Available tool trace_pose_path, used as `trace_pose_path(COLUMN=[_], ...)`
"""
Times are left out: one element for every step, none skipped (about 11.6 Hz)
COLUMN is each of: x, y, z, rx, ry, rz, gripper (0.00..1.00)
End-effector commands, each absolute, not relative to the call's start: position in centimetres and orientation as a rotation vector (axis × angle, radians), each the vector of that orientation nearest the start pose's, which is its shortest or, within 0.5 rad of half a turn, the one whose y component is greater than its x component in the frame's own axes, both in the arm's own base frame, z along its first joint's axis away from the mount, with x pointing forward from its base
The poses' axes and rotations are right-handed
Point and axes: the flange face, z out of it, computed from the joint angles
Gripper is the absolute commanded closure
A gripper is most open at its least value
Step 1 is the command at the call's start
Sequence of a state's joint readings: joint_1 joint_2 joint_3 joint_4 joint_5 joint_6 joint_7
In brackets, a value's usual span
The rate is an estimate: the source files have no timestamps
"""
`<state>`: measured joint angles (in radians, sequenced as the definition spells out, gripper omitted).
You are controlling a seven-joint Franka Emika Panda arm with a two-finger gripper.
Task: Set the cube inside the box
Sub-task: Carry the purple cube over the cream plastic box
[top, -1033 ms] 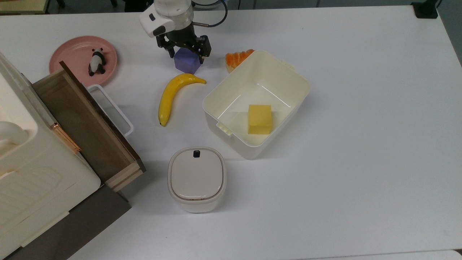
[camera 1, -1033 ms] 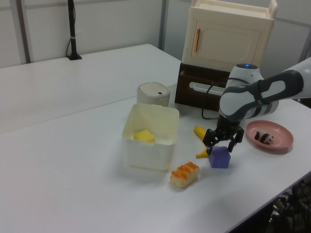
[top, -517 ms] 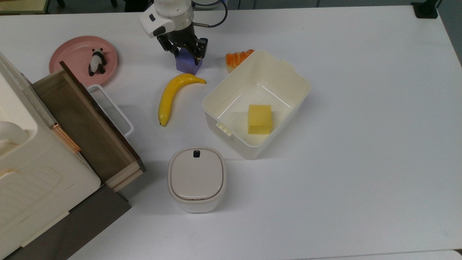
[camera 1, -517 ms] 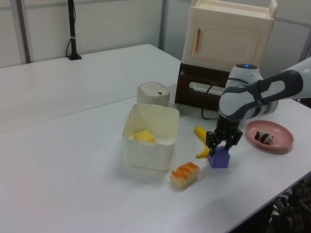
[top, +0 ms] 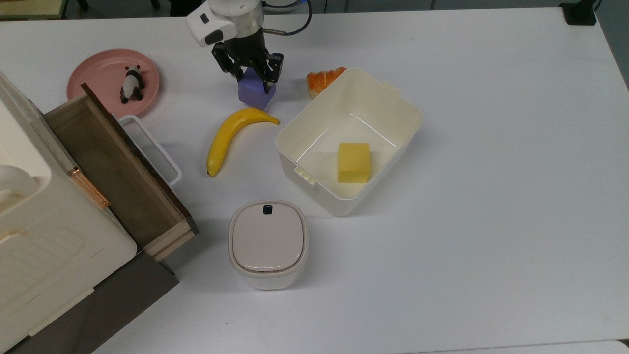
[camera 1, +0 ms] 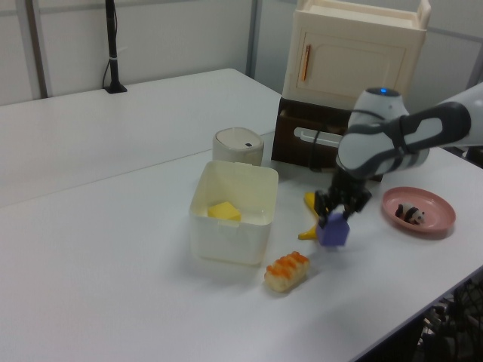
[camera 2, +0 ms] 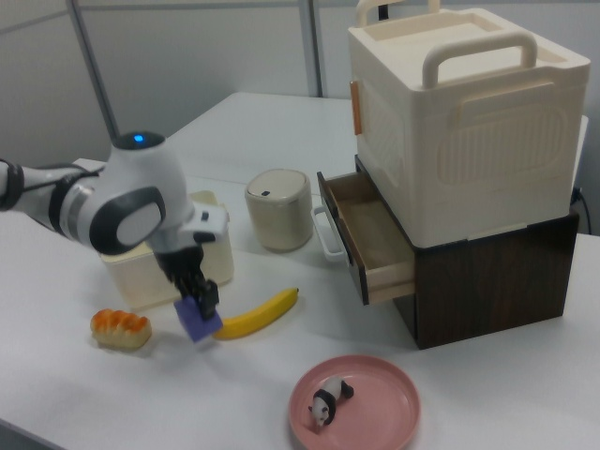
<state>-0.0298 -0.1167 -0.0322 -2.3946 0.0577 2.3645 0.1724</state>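
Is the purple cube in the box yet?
No, it is out. The tool holds the cube up off the table, beside the box. Inside the box lies a yellow block.

The small matte purple cube [top: 254, 92] [camera 1: 333, 231] [camera 2: 198, 320] with softly rounded edges hangs tilted, one corner lowest, lifted clear of the white tabletop in the left view and the right view. From the box it sits at about ten o'clock in the top view, near but apart. The large cream-white rectangular plastic box [top: 399, 101] [camera 1: 226, 238] [camera 2: 131, 278] stands upright and open, turned at an angle, rounded corners and small tabs on its rim.
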Motion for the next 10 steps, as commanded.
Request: trace_pose_path(x=[50.9, 52.0, 52.8, 53.5, 54.0, 54.6, 55.7, 56.7, 57.2, 57.2], y=[1.0, 2.6, 3.3, 4.3, 5.1, 6.1, 8.2, 9.0, 9.1, 9.3], z=[43.9, 46.1, 48.5, 50.2, 51.4, 52.0, 51.7, 51.5, 51.4, 51.5], rx=[-2.986, -2.963, -2.931, -2.906, -2.885, -2.875, -2.869, -2.863, -2.864, -2.862], ry=[0.491, 0.501, 0.537, 0.549, 0.554, 0.544, 0.524, 0.541, 0.541, 0.542], rz=[-0.327, -0.392, -0.455, -0.499, -0.533, -0.547, -0.535, -0.532, -0.53, -0.53], gripper=[0.56, 0.55, 0.56, 0.55, 0.55, 0.54, 0.52, 0.52, 0.46, 0.0])
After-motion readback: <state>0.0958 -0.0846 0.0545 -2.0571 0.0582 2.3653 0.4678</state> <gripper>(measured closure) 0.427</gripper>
